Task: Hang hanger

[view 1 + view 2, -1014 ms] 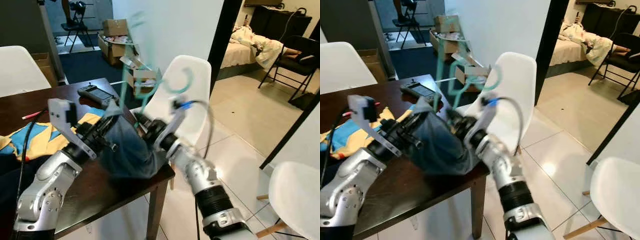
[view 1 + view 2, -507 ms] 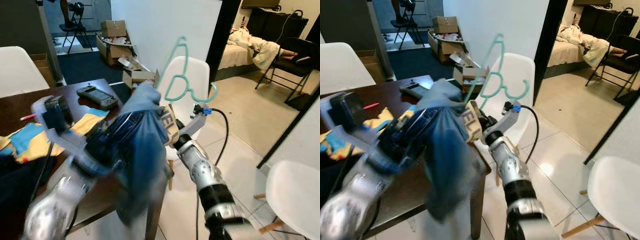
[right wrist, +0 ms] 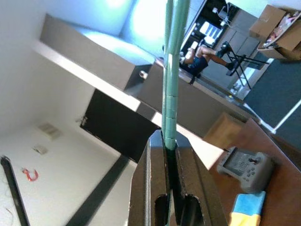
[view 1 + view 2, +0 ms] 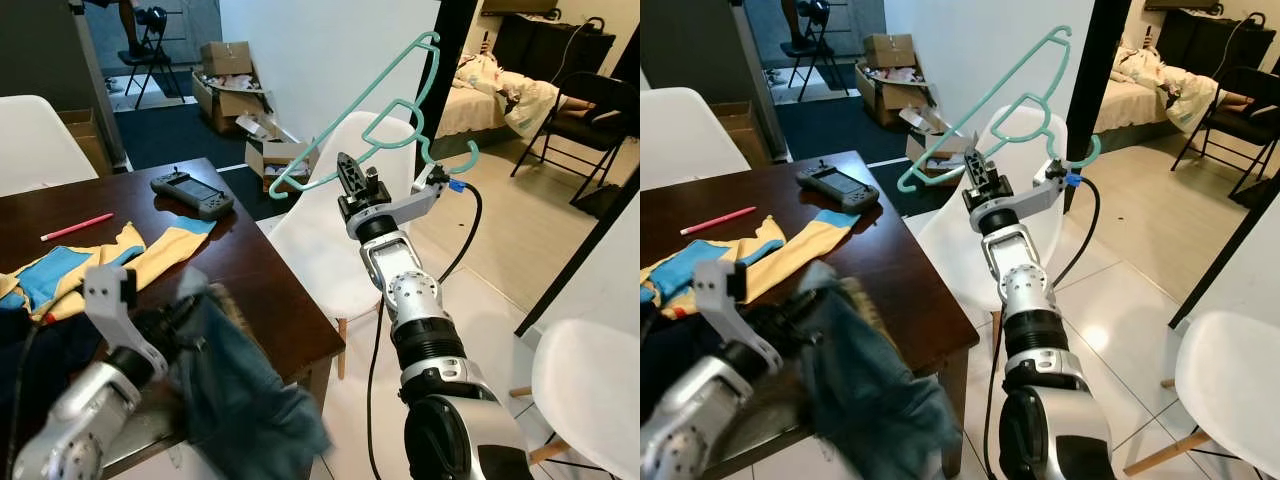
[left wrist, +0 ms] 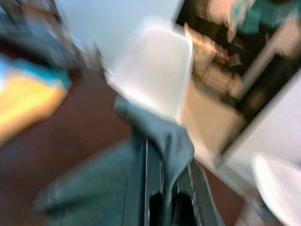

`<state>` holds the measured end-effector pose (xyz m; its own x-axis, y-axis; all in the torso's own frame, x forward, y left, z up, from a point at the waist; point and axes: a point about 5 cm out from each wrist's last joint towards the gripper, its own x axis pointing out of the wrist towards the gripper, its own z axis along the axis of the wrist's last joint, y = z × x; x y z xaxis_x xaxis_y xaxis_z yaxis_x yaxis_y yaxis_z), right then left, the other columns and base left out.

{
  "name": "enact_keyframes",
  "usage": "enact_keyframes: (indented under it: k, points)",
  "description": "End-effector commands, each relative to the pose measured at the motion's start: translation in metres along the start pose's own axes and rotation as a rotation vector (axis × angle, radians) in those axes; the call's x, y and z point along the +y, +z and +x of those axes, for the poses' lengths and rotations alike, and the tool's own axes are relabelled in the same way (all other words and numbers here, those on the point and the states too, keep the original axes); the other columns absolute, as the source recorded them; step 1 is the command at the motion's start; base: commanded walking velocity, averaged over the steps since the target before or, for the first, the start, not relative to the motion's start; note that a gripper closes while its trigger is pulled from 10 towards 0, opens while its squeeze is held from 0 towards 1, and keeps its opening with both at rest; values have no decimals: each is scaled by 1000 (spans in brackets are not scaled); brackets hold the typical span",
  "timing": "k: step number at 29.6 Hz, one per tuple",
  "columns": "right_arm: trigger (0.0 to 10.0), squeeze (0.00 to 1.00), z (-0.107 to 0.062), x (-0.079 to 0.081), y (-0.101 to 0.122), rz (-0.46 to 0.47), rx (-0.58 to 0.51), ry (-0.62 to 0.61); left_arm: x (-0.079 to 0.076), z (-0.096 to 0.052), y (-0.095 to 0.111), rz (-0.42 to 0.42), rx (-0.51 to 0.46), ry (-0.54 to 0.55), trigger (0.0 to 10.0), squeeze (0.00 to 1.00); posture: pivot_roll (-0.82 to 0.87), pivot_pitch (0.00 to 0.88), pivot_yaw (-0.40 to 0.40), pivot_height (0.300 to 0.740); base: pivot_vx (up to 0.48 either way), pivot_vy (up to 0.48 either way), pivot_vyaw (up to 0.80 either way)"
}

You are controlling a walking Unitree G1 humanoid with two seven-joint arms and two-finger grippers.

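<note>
Teal plastic hanger (image 4: 385, 105) is standing raised above the white chair (image 4: 330, 240), pinched by the right gripper (image 4: 350, 172), while the left gripper (image 5: 165, 195) is clamping blue denim garment (image 4: 240, 395) at the wooden table's (image 4: 270, 290) edge.

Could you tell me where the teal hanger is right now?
The teal hanger is held up in the right gripper, above the white chair off the table's right corner.

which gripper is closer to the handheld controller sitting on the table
Judging by the head views, probably the left. The right gripper, clamped on the teal hanger, is raised just past the table edge. The left gripper holds blue fabric at the table's near edge.
</note>
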<state>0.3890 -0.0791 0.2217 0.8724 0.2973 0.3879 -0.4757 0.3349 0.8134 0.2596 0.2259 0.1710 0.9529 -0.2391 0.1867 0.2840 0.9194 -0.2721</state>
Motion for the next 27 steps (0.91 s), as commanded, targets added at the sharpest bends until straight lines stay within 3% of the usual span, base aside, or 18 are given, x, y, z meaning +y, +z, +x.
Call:
enact_keyframes:
  k: [1,2,4,5,6,7,8,11,15,21,24,25,26,27]
  points:
    - [0,0,-4,-7,4,-101,1,-19,6,-1,38,52,-145,28,0,0,150,0,-57,740,0,0,0]
    - [4039,0,-9,-15,9,-232,27,-54,5,-1,72,91,-265,18,0,0,153,0,-60,740,0,0,0]
    - [4039,0,-13,-22,11,-315,62,-79,2,0,93,120,-341,-2,0,0,153,0,-60,740,0,0,0]
    - [4039,0,-13,-22,11,-315,62,-79,2,0,93,120,-341,-2,0,0,153,0,-60,740,0,0,0]
    - [10000,0,-17,-26,8,-448,138,-56,-1,1,108,147,-387,-13,0,0,159,0,-59,740,0,0,0]
    - [10000,0,-17,-26,8,-448,138,-56,-1,1,108,147,-387,-13,0,0,159,0,-59,740,0,0,0]
    - [10000,0,-28,-32,-1,-673,307,8,-7,3,127,197,-448,-26,0,0,158,0,-59,740,0,0,0]
    - [10000,0,-32,-35,-5,-737,372,33,-9,3,134,211,-466,-30,0,0,158,0,-59,740,0,0,0]
    - [10000,0,-66,-55,-20,-906,677,120,1,2,134,258,-445,16,0,0,155,0,-52,740,0,0,0]
    - [10000,0,-88,-58,-24,-971,806,210,19,1,111,291,-332,104,0,0,148,0,-47,740,0,0,0]
    - [10000,0,-97,-57,-24,-974,849,246,31,1,99,352,-265,178,0,0,143,0,-44,740,0,0,0]
    - [10000,0,-107,-58,-20,-983,878,264,49,-1,89,397,-206,299,0,0,131,0,-43,740,0,0,0]
    - [10000,0,-107,-58,-20,-983,878,264,49,-1,89,397,-206,299,0,0,131,0,-43,740,0,0,0]
    - [10000,0,-110,-59,-17,-985,879,260,59,-4,85,412,-183,368,0,0,131,0,-43,740,0,0,0]
